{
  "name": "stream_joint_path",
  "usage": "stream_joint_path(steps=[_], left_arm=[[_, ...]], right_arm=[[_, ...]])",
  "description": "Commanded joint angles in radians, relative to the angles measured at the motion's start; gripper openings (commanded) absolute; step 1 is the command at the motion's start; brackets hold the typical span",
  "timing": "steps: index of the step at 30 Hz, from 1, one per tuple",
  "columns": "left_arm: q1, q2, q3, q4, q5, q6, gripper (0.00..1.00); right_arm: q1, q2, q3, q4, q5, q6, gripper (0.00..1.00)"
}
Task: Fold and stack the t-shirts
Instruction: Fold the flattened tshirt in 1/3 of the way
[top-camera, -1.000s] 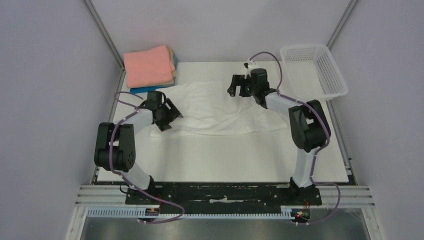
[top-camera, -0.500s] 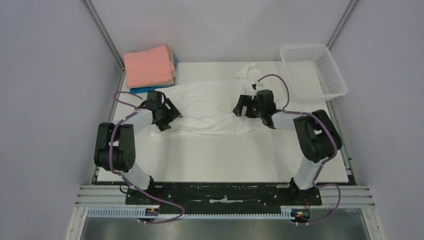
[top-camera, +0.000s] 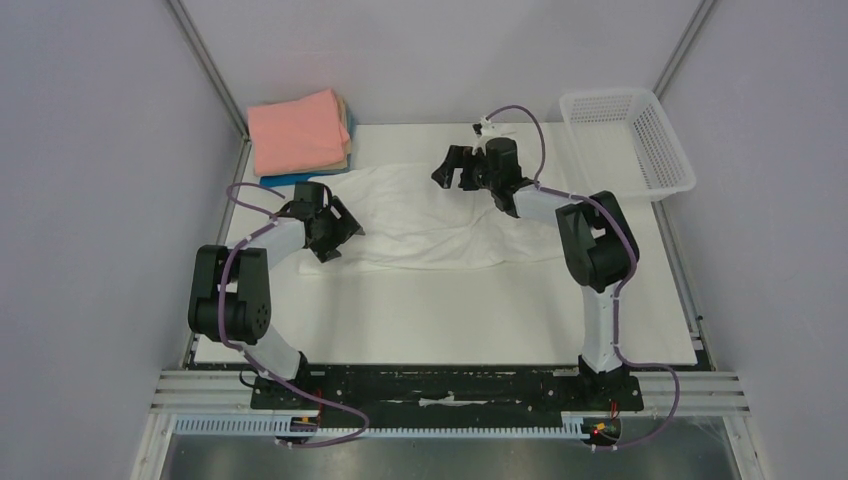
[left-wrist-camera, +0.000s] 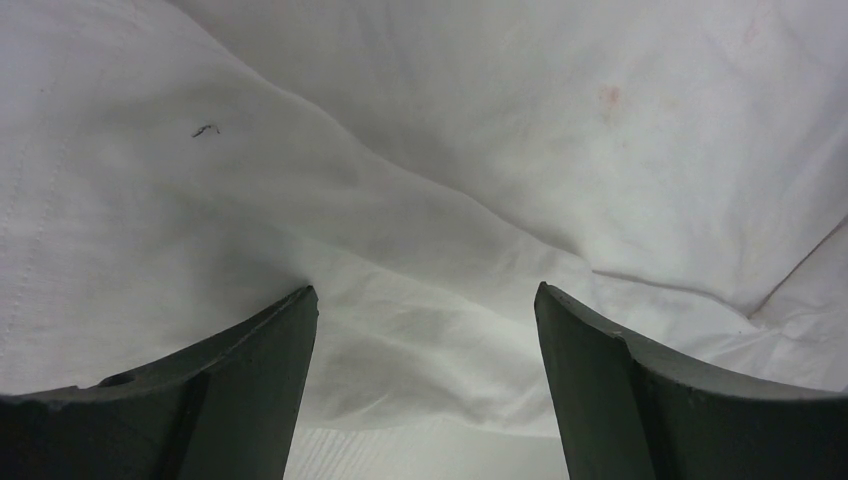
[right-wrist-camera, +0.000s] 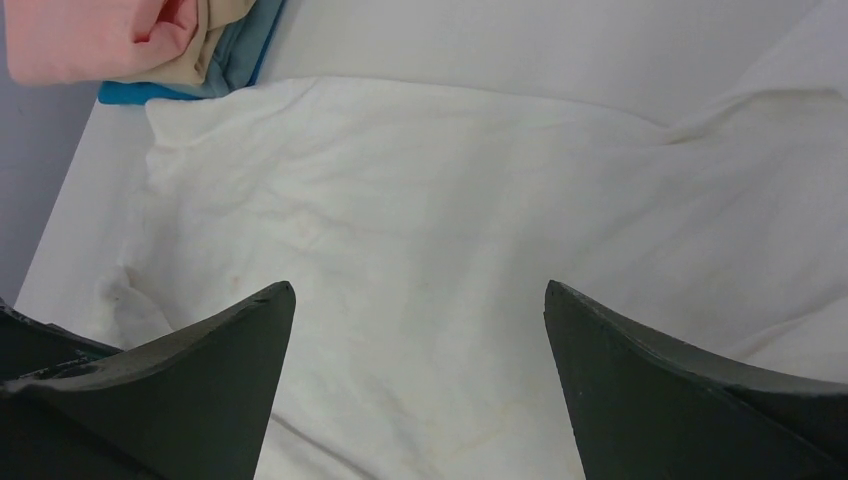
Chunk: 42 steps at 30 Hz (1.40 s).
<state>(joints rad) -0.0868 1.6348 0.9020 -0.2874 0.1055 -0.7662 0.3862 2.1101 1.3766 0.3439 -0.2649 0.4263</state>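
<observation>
Finds white t-shirt (top-camera: 430, 215) spread across bench (top-camera: 450, 310), folded stack (top-camera: 298, 135) beside its 10 o'clock corner, basket (top-camera: 665, 150) at 2 o'clock. Shows left fingers (left-wrist-camera: 240, 390) spread at its 9 o'clock edge, right fingers (right-wrist-camera: 200, 380) spread near 12 o'clock. Reveals reddish stain (left-wrist-camera: 610, 95) only via left wrist.

Near table (top-camera: 440, 320) strip open, passable; folded stack (top-camera: 298, 135) blocks far-left corner, basket (top-camera: 628, 140) far-right; white t-shirt (top-camera: 420, 215) lies flat between.

White table (top-camera: 450, 320): white t-shirt (top-camera: 420, 220) spread mid-far, folded stack (top-camera: 298, 132) far-left corner, basket (top-camera: 628, 140) far-right.
</observation>
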Motion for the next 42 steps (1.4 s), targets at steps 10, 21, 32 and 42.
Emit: stream_joint_path(steps=[10,21,32,42], left_arm=[[0.005,0.017,0.004,-0.039,-0.043,0.06,0.87],[0.005,0.02,-0.002,-0.025,-0.028,0.064,0.88],[0.005,0.031,0.0,-0.016,-0.022,0.067,0.88],[0.005,0.04,0.003,-0.021,-0.026,0.069,0.88]], right_arm=[[0.003,-0.472,-0.459,-0.018,0.269,-0.166,0.98],[-0.026,-0.361,-0.462,0.045,0.176,0.012,0.98],[-0.002,-0.096,-0.213,0.174,0.002,0.115,0.98],[0.049,0.087,-0.031,0.034,-0.004,0.069,0.98]])
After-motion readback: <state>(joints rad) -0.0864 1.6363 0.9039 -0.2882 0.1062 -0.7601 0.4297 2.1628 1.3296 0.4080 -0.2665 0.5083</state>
